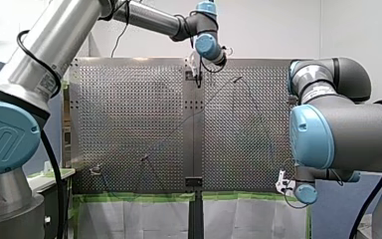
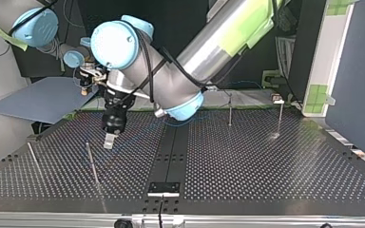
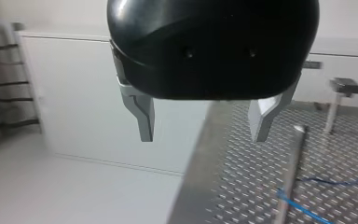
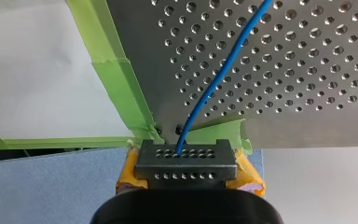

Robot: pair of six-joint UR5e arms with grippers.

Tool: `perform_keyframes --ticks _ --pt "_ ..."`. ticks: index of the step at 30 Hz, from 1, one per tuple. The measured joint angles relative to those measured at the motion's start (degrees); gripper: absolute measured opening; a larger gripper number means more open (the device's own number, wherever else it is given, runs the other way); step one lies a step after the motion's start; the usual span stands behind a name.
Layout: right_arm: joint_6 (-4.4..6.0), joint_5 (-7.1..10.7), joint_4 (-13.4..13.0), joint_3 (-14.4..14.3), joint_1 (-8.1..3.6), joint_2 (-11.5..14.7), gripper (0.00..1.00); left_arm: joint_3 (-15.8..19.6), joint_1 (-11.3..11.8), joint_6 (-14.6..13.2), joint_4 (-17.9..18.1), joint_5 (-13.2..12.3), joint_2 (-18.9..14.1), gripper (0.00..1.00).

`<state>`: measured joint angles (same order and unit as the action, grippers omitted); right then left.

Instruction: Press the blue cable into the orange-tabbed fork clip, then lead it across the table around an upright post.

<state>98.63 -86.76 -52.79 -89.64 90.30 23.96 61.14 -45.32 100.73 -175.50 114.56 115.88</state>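
As my right hand (image 4: 186, 161) clenches the blue cable (image 4: 214, 86) just off the corner of the desk (image 4: 307, 70), the cable runs away from it over the holes. My left hand (image 3: 203, 137) hangs released and empty, with the upright post (image 3: 291, 172) just beside it and the cable low at that post. I judge the left hand nearer.

Thin blue cable (image 4: 214, 84) lies slack across perf. table (image 4: 307, 56), by upright post (image 3: 291, 172)
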Motion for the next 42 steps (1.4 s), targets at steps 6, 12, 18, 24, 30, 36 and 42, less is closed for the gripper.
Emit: perform_keyframes --ticks 6,12,18,24,30,36,42 --pt "-0.01 0.00 0.0 0.0 0.04 0.0 0.00 3.6 0.2 3.6 3.6 0.0 -3.6 1.00" --pt "-0.02 0.00 0.0 0.0 0.08 0.0 0.00 6.6 0.0 6.6 6.6 0.2 -6.6 1.00" --pt "-0.01 0.00 0.0 0.0 0.10 0.0 0.00 9.8 -0.2 7.9 9.8 0.6 -9.8 1.00" --pt "0.00 0.00 0.0 0.0 0.10 0.0 0.00 13.0 -0.1 8.1 13.0 0.6 -13.0 1.00" --pt "0.00 0.00 0.0 0.0 0.10 0.0 0.00 16.1 0.2 8.3 16.1 0.6 -16.1 1.00" --pt "-0.02 0.00 0.0 0.0 0.17 0.0 0.00 19.4 0.3 8.4 19.4 0.7 -17.3 1.00" --pt "-0.04 0.00 0.0 0.0 0.18 0.0 0.00 22.7 0.4 9.4 22.7 0.7 -17.4 1.00"
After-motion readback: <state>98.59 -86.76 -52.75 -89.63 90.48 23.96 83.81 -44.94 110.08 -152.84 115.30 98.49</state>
